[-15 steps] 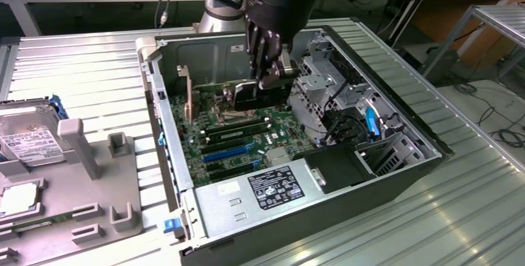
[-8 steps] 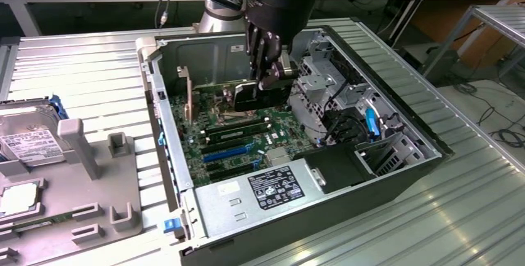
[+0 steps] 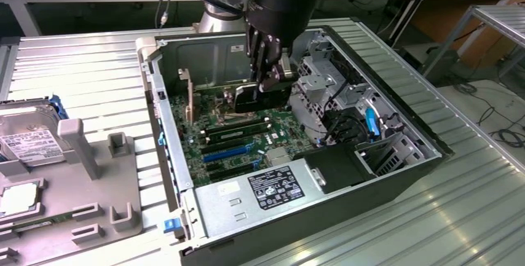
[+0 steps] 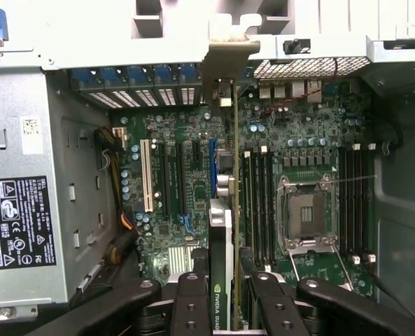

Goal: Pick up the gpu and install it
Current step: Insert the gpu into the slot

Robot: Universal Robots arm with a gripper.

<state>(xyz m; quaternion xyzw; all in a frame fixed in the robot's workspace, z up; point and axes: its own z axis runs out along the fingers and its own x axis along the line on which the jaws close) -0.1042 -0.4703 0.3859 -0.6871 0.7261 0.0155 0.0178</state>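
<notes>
- Black gripper (image 4: 222,260) fingers (image 4: 192,297) are clamped on both faces of the gpu (image 4: 221,224).
- Gpu stands on edge: a thin card with a green strip, white lettering and a silver bracket (image 4: 231,59) at the far end.
- Exterior view: the gpu is over the motherboard (image 3: 238,140), at twelve o'clock from the power supply (image 3: 271,189).

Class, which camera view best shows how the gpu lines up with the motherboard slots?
The wrist view: the gpu appears edge-on, parallel to the slots on the motherboard. The exterior view shows its dark face under the end effector.
</notes>
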